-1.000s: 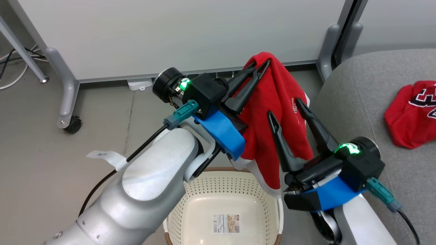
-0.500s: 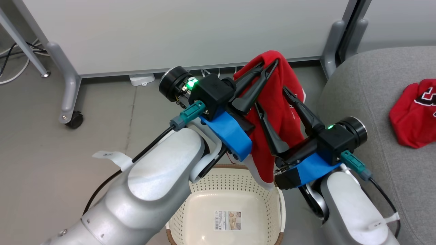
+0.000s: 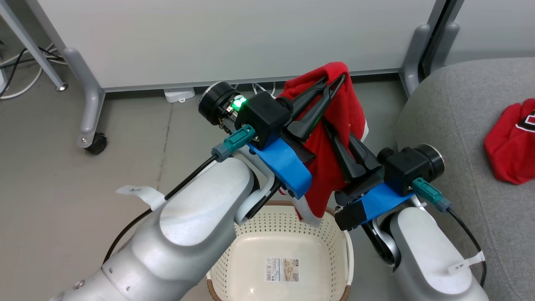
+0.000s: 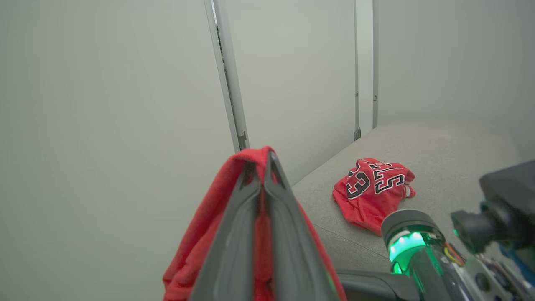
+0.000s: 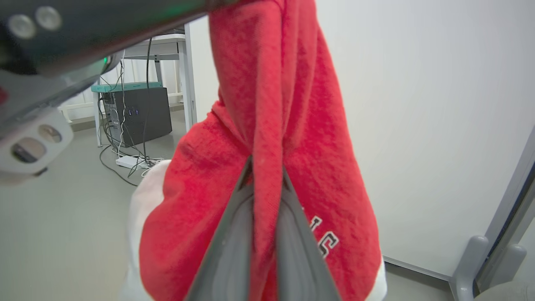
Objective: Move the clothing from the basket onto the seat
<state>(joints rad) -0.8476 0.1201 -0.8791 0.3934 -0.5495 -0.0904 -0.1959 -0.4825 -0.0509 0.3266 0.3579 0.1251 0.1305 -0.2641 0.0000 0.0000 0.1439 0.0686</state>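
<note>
Jersey in the air, hung between both arms above the basket; its white hem dangles just over the far rim. Left gripper is clenched on the top fold of the cloth. The right gripper is pinched shut on a fold lower down (its wrist view shows red fabric squeezed between the fingers). Second jersey lies crumpled on the seat, off to the robot's right. Basket holds nothing but its paper label.

Step in hand, by the look of it: pass this last piece from the left gripper to the right. To do it well:
- Hold both arms still while the left gripper lets go, then lift until the hem clears the rim.
- Swing the right arm alone over to the seat.
- Lower over bare cushion beside the other jersey, then release the right grip.
</note>
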